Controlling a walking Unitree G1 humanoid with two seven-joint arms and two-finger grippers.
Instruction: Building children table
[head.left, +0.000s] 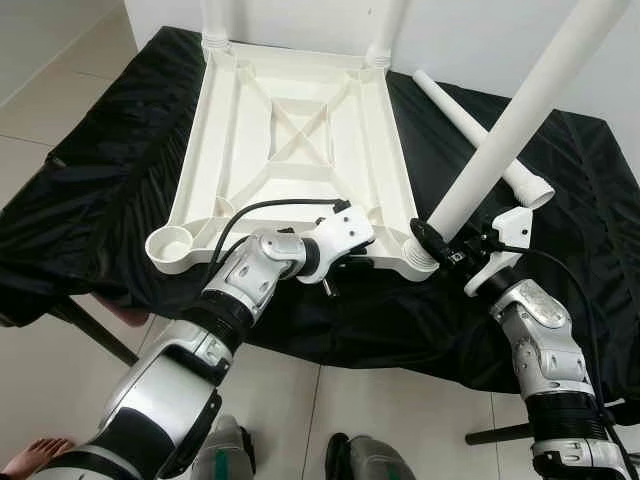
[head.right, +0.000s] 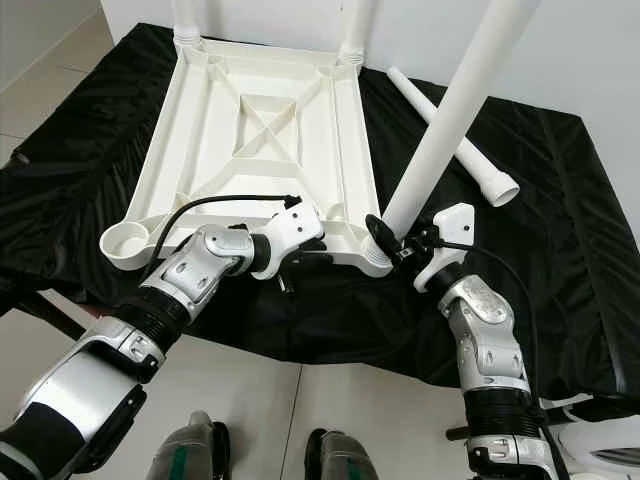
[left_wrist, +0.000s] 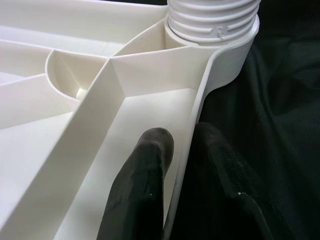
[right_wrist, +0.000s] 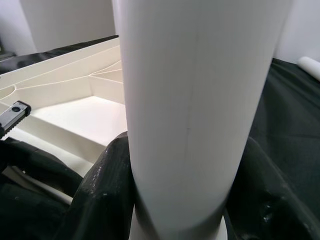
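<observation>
Up top the white leg (head.left: 520, 115) runs out of frame, right gripper (head.left: 432, 240) jaws clamped on it; left gripper (left_wrist: 182, 165) jaws pinch the tabletop rim (left_wrist: 192, 130).

Both far table legs (head.left: 214, 18) run off the top edge

Support: black cloth-draped table (head.left: 120, 190)
On it: upturned white plastic ribbed tabletop (head.left: 290, 150), reaching the near edge
Right side: loose white plastic tube leg (head.left: 470, 130)
</observation>
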